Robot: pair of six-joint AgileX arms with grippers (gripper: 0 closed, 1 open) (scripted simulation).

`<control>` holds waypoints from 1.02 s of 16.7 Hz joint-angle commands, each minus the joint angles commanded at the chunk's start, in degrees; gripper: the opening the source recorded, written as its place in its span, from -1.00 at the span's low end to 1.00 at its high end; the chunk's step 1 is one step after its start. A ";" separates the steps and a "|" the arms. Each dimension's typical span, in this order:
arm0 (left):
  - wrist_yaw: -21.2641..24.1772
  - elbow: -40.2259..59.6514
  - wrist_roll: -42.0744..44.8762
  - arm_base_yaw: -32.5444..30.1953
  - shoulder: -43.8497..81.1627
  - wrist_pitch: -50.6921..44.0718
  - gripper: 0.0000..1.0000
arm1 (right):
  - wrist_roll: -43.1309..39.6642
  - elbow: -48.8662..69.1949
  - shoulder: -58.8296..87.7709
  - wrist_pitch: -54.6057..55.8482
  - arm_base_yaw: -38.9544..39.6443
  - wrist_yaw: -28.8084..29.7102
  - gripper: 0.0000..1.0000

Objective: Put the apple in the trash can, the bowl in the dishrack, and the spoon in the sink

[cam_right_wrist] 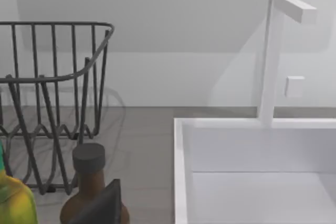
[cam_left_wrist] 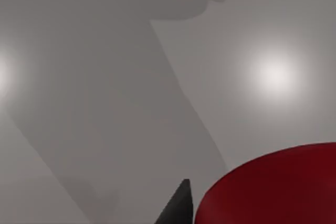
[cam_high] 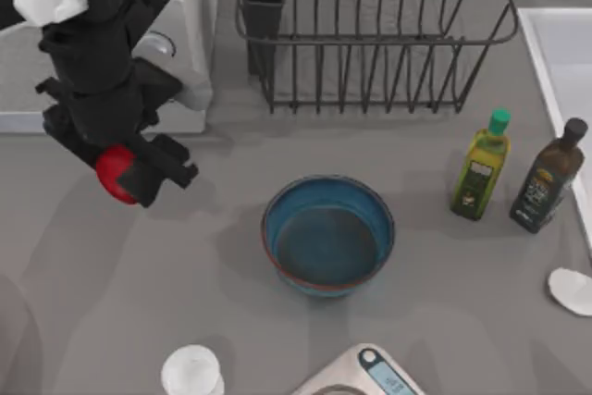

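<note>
Apple (cam_high: 113,171): clenched in the left gripper (cam_high: 139,176), lifted above the counter's (cam_high: 185,321) left part
Advice: keep the grip firm, carry it slowly, let go only over the trash can

Red apple (cam_high: 113,173) in left jaws, blue bowl (cam_high: 328,236) upright mid-table, black dishrack (cam_high: 370,30) behind, sink (cam_high: 564,62) right

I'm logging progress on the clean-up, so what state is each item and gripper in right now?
apple: held in the left gripper, above the table's left side.
bowl: upright, empty, on the table.
dishrack: empty.
sink: nothing visible inside.
spoon: on the table's right edge.
green-capped bottle: upright.
dark bottle: upright.
</note>
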 joint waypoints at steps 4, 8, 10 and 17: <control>0.81 -3.90 -6.16 -0.08 -0.23 1.73 -1.00 | 0.00 0.00 0.00 0.00 0.00 0.00 1.00; 2.08 -10.66 -22.00 3.62 -2.71 3.94 -1.00 | 0.00 0.00 0.00 0.00 0.00 0.00 1.00; 2.52 -13.97 -33.31 7.31 -5.21 4.45 -1.00 | 0.00 0.00 0.00 0.00 0.00 0.00 1.00; 2.55 -20.62 -68.41 30.04 -20.18 0.99 -1.00 | 0.00 0.00 0.00 0.00 0.00 0.00 1.00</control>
